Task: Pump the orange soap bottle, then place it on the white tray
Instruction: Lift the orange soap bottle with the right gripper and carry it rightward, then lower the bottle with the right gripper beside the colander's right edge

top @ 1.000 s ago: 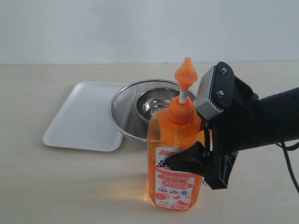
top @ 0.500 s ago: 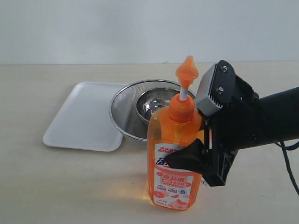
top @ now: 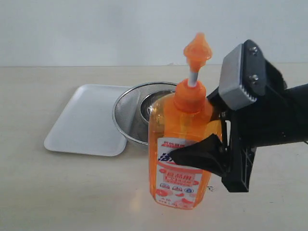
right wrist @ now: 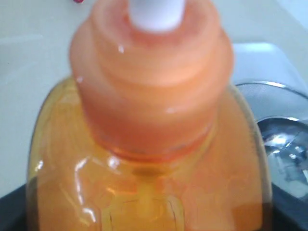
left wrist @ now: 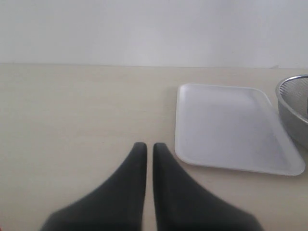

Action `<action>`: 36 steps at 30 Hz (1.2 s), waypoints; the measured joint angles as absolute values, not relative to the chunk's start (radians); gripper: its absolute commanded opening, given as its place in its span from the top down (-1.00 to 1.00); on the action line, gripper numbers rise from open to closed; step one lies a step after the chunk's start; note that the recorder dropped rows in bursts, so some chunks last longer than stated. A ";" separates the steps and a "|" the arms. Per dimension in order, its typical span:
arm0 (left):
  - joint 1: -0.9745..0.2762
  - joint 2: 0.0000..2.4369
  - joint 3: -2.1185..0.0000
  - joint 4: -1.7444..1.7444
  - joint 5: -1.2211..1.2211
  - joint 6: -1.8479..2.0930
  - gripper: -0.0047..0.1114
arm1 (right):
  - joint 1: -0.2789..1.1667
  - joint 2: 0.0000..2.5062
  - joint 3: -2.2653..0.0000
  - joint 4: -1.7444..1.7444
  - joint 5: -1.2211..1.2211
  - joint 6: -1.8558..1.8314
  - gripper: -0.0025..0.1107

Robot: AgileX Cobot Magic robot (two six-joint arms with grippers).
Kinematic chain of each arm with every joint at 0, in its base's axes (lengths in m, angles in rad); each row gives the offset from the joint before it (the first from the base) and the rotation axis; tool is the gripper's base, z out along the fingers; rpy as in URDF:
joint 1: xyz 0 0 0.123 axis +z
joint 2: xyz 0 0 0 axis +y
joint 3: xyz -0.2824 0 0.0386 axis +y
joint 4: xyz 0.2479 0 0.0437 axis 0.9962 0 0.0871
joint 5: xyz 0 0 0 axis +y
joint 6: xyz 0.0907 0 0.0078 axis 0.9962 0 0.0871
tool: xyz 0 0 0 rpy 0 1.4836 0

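My right gripper (top: 196, 155) clamps the bottle (top: 178, 120); strainer (top: 129, 114) crowds the tray (top: 86, 120) edge. Only the left wrist view shows the left gripper (left wrist: 145, 149), pinched shut.

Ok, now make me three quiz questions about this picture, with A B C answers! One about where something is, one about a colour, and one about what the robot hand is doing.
1. In the exterior view, where is the white tray?
A) left of the steel strainer
B) inside the strainer
C) on top of the strainer

2. What colour is the pump stem of the orange soap bottle?
A) blue
B) green
C) white

3. What is the right gripper doing?
A) hanging open
B) clamping the bottle's body
C) pushing the pump head

Answers:
1 A, the tray lies flat with the strainer to its right.
2 C, the stem shows plain white.
3 B, it is closed around the bottle's body, by the label.
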State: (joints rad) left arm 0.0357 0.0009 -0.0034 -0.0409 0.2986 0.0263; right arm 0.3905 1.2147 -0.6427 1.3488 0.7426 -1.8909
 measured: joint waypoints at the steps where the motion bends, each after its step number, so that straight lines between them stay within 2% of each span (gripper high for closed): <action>1: 0.036 0.001 -0.003 -0.041 0.299 0.026 0.84 | 0.390 1.191 -0.643 1.349 0.734 -1.887 0.96; 7: 0.036 0.001 -0.003 -0.041 0.299 0.026 0.84 | 0.390 1.008 -0.643 1.349 0.626 -1.844 0.96; 16: 0.036 0.001 -0.003 -0.041 0.299 0.026 0.84 | 0.390 0.810 -0.643 1.354 0.333 -1.689 0.96; 27: 0.036 0.001 -0.003 -0.041 0.299 0.026 0.84 | 0.390 0.821 -0.643 1.377 -0.110 -1.561 0.96; 36: 0.036 0.001 -0.003 -0.041 0.299 0.026 0.84 | 0.390 0.972 -0.643 1.389 -0.268 -1.514 0.96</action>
State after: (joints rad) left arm 0.0357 0.0009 -0.0034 -0.0409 0.2986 0.0263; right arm 0.3905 0.9715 -0.6427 1.3888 -0.2684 -1.5142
